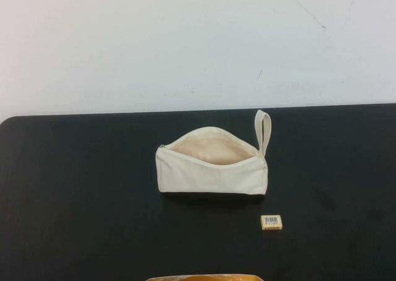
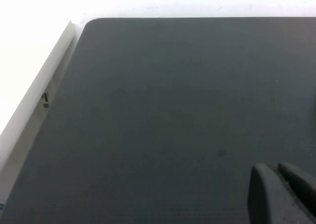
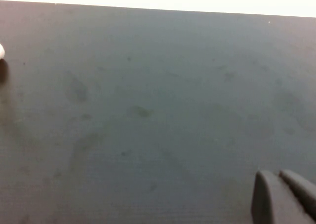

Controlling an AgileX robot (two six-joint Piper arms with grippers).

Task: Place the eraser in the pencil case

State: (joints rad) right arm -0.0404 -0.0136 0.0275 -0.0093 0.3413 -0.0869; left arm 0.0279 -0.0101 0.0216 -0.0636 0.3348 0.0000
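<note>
left hand (image 2: 281, 194) parked over bare tabletop (image 2: 173, 110), fingers look pressed together, holding nothing. right hand (image 3: 284, 197) likewise off to own side, fingers seemingly together, empty. neither shows in high view. we see eraser (image 1: 271, 222) lying on tabletop, near pencil case (image 1: 211, 169), toward robot and to its right, apart from it. case unzipped, mouth gaping, lining visible. we judge task not begun: reach, grasp, carry, drop all remain.

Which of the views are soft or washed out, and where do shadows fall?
High view: cream canvas pencil case casts a narrow shadow on its near side; tiny tan eraser stays legible. Left wrist view: left hand blurred, background overexposed. Right wrist view: right hand blurred, black table hazy.
</note>
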